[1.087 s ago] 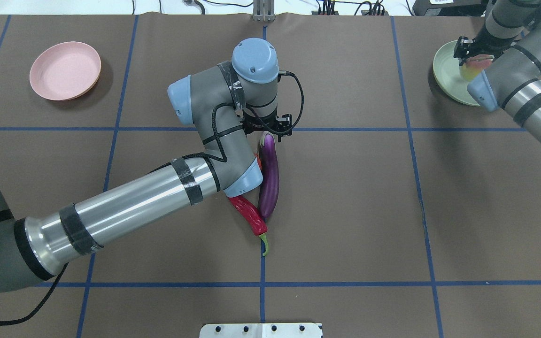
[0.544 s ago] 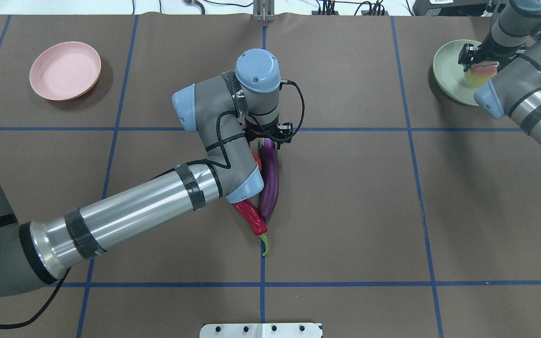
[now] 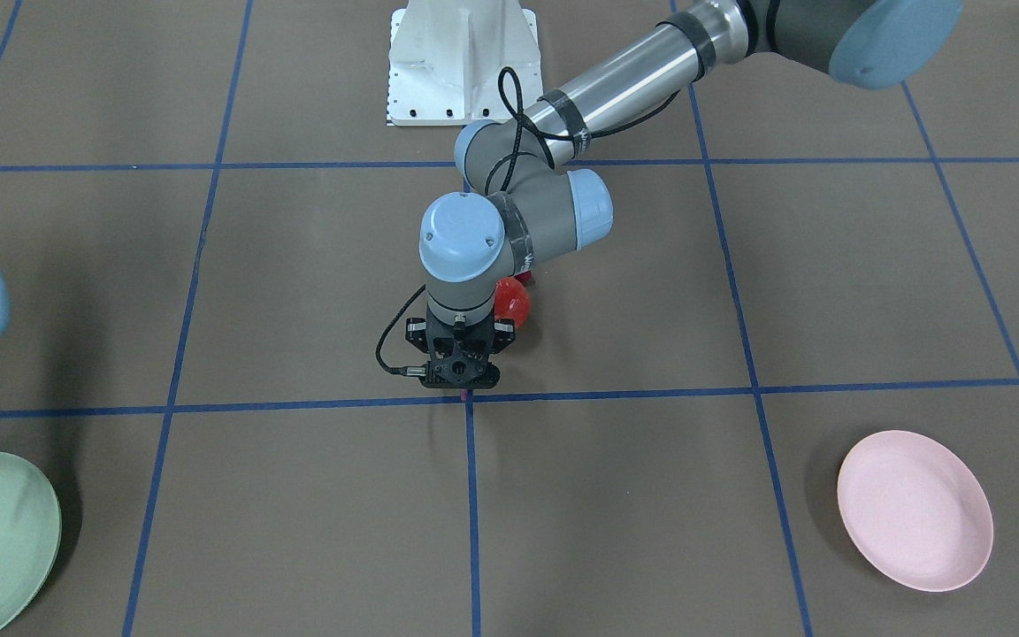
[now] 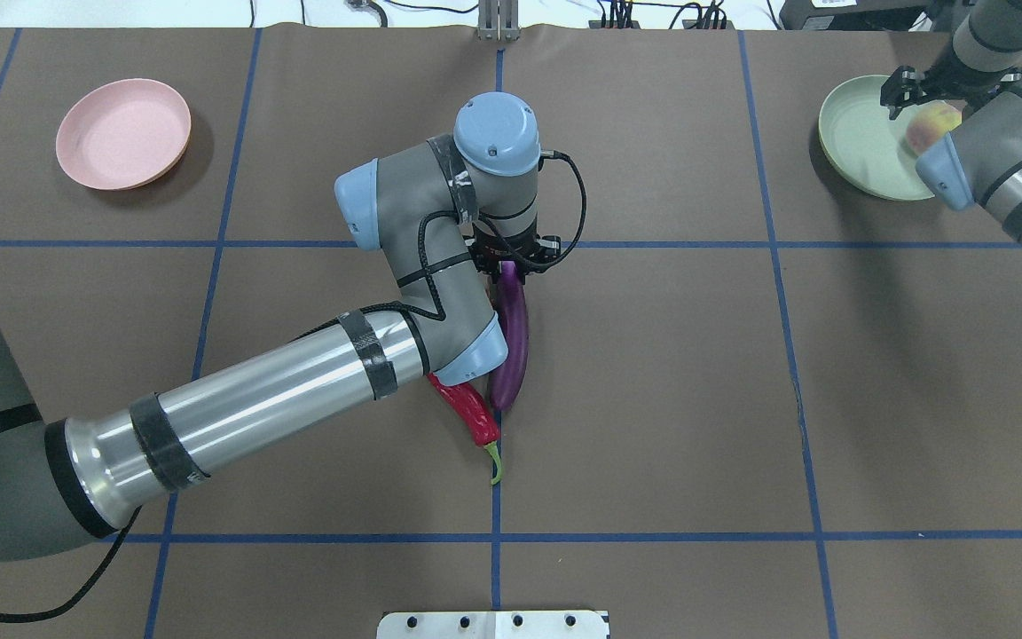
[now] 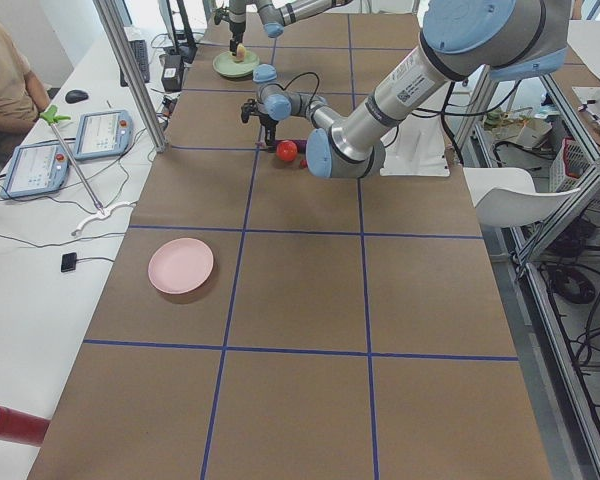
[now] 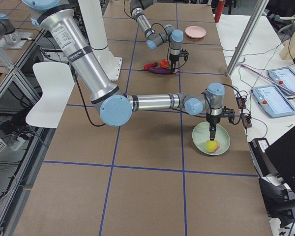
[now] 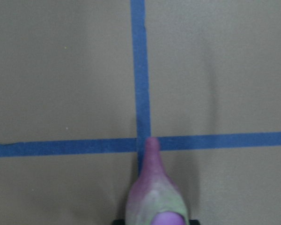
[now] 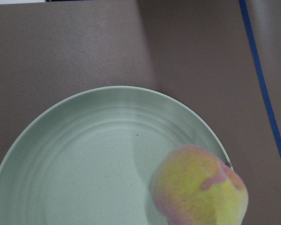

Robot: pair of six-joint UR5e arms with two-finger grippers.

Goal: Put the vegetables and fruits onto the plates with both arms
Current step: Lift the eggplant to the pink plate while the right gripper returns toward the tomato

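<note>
The purple eggplant [image 4: 511,337] lies at the table's middle with the red chili [image 4: 471,410] against its left side. My left gripper [image 4: 511,259] is down over the eggplant's cap end [image 7: 154,201], one jaw on each side of it, closing. The pomegranate [image 3: 509,301] sits just behind that wrist, mostly hidden from overhead. The peach [image 4: 930,127] lies on the pale green plate [image 4: 857,133] near its rim and also shows in the right wrist view [image 8: 199,187]. My right gripper [image 6: 212,133] hangs open just above it. The pink plate [image 4: 123,133] at far left holds nothing.
The white robot base [image 4: 493,624] sits at the table's near edge. Blue tape lines divide the brown table cover into squares. A metal post [image 4: 498,22] stands at the far edge. Tablets [image 6: 273,101] lie on the operators' bench beside the table.
My left arm has shifted slightly right and lowered onto the eggplant's cap end. My right gripper has moved right over the green plate and let go of the peach, which now lies on it.
</note>
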